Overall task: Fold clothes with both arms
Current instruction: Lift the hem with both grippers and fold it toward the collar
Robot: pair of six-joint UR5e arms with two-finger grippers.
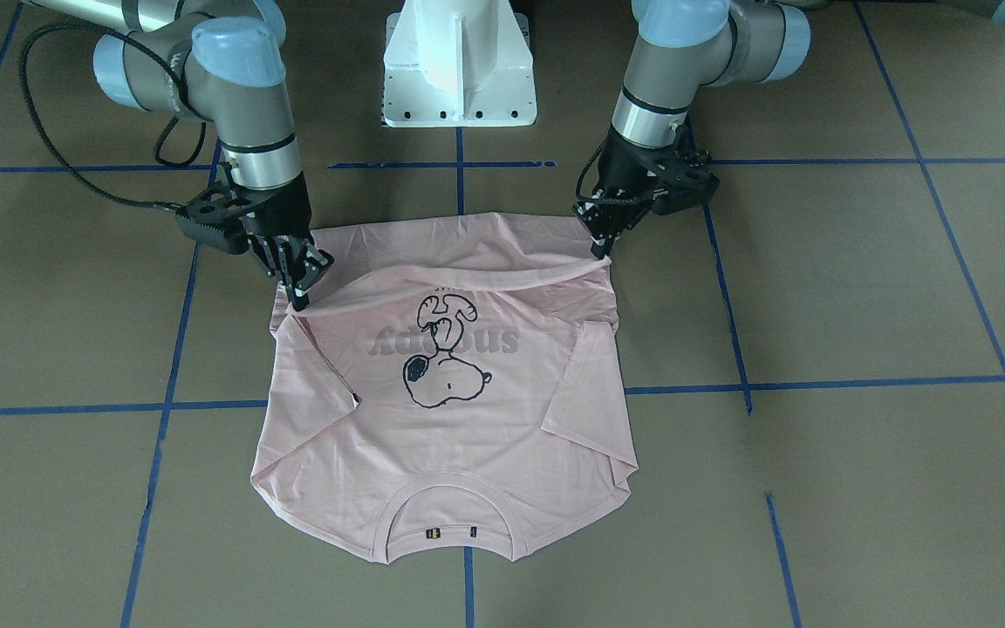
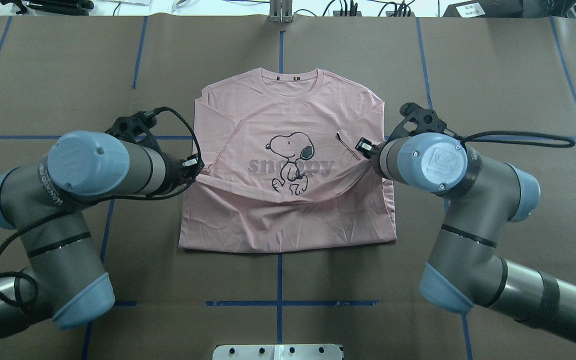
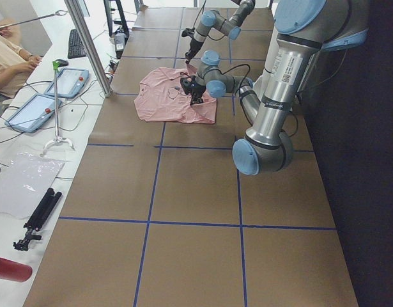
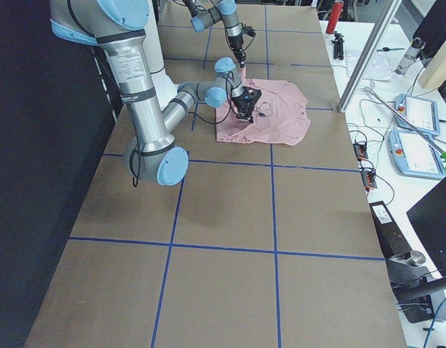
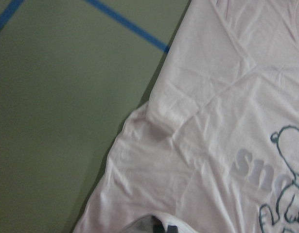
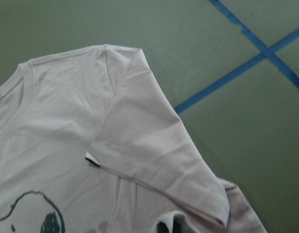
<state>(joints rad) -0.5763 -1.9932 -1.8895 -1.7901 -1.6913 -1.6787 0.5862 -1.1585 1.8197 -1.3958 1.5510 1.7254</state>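
Note:
The pale pink T-shirt (image 1: 468, 436) lies print side up on the brown table, sleeves folded in, collar (image 2: 290, 82) far from the robot. The cartoon dog print (image 2: 292, 160) shows at its middle. My left gripper (image 2: 199, 169) is shut on the left corner of the hem, on the right in the front view (image 1: 600, 251). My right gripper (image 2: 366, 148) is shut on the right corner (image 1: 300, 296). The raised hem sags between them over the shirt's lower half, just below the print. The wrist views show the shirt (image 5: 212, 145) and a folded sleeve with its black tag (image 6: 92, 161).
The white pedestal base (image 1: 459, 70) stands at the robot's side of the table. Blue tape lines (image 2: 278, 280) cross the brown surface. A side table with tablets (image 3: 30, 112) and cables runs past the far edge, where a person's arm (image 3: 7, 61) shows.

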